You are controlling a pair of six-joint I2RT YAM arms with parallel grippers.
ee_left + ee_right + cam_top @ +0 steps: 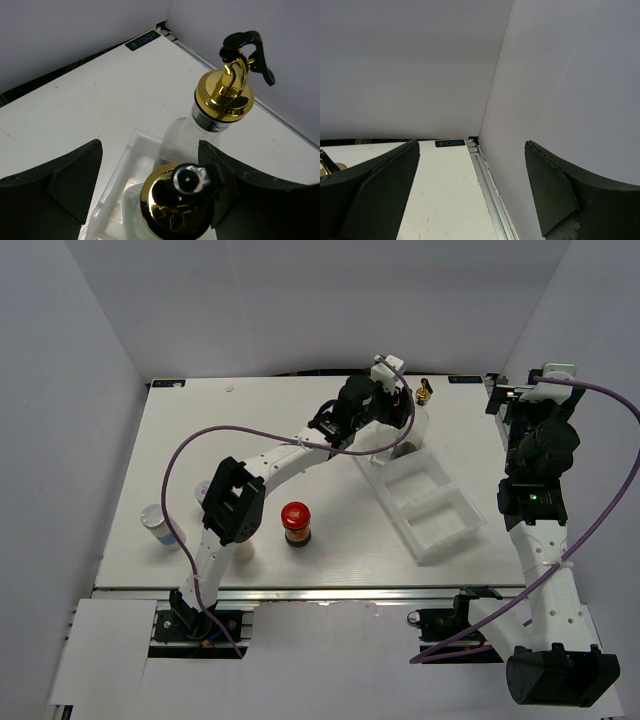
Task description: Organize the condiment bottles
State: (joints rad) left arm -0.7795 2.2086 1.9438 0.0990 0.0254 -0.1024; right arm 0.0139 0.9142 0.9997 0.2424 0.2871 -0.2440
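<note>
The near cruet [176,200] stands upright between the left jaws, which are spread wide and grip nothing. Its long axis is vertical, with its gold cap pointing up at the wrist camera. It is off centre in the gap. The right-hand finger [250,195] lies just beside the cap, perhaps touching it, and the left-hand finger [60,185] is well apart from it. The cruet's glass body sits inside the far end compartment of the white tray [432,530].

The far cruet [220,95] is also upright. It stands just beyond the near one and towards the right-hand finger, with its black-tipped pourer rising near that finger's tip. I cannot tell whether its base is inside the tray or just behind the rim.

The left arm [285,455] reaches across the counter [200,420] to this spot, so it is plainly the arm on the job. The right jaws are also spread and empty, and they face the wall corner at the counter's right edge.

The red-lidded jar [296,525] and the white-lidded jar [158,525] stand on the counter well apart from the tray, so I judge the sorting partly done.

Any lift or retreat here should run straight up along the cruet's axis. A sideways move risks knocking the far cruet.
</note>
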